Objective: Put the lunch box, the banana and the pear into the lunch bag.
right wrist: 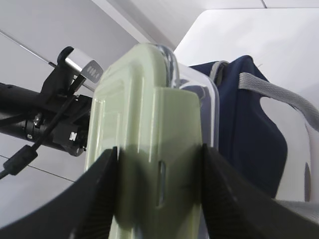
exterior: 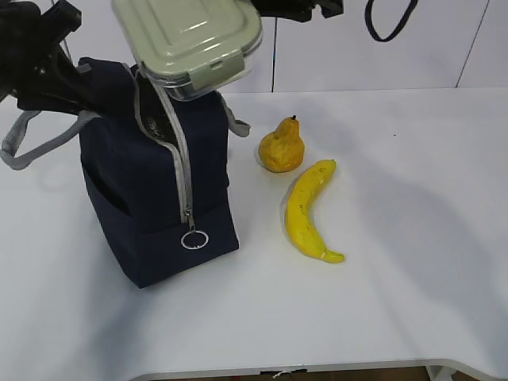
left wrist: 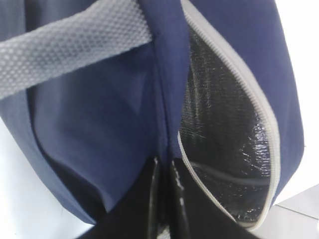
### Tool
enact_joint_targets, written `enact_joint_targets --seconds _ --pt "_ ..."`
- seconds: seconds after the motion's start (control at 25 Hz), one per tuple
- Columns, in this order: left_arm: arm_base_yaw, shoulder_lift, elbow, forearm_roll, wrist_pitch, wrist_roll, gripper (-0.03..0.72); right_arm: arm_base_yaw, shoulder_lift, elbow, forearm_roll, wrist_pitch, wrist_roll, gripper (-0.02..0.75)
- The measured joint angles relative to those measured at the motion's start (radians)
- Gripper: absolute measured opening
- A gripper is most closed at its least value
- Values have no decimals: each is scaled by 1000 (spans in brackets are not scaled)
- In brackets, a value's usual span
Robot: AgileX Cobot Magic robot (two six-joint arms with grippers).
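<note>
Right wrist view: right gripper (right wrist: 159,189) has its two black fingers (right wrist: 99,199) spread about halfway and clamped on the short end of the lunch box (right wrist: 149,134), one finger on each side of the green lid; the box is lifted, tilted, just above the bag's top at 12 o'clock of the exterior frame (exterior: 190,40); left wrist view: left gripper (left wrist: 163,199) has its fingers pressed together, pinching the navy edge of the lunch bag (left wrist: 99,129) beside the zipper opening, silver lining showing inside; in the exterior view the left arm sits at 10 o'clock of the bag (exterior: 159,190), its fingers in view at the bag's upper left edge. Count: one lunch box, one bag, one pear (exterior: 282,146), one banana (exterior: 305,210), two grippers. Pear stands on the white table (exterior: 397,278) at 3 o'clock of the bag, apart from it; banana lies just beside the pear toward 5 o'clock, close but contact unclear. Zipper is open down the bag's front, ring pull (exterior: 194,239) hanging near the bottom; grey handle (exterior: 32,143) droops at 9 o'clock.
</note>
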Motion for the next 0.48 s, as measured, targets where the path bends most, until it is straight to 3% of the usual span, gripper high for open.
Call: enact_joint_targets --seconds 0.32,0.48 --pt "0 0 0 -8 0 0 -12 73 51 -11 -8 -120 -9 386" --pt "0 0 0 -42 0 20 -12 100 107 -34 -127 -144 -38 386"
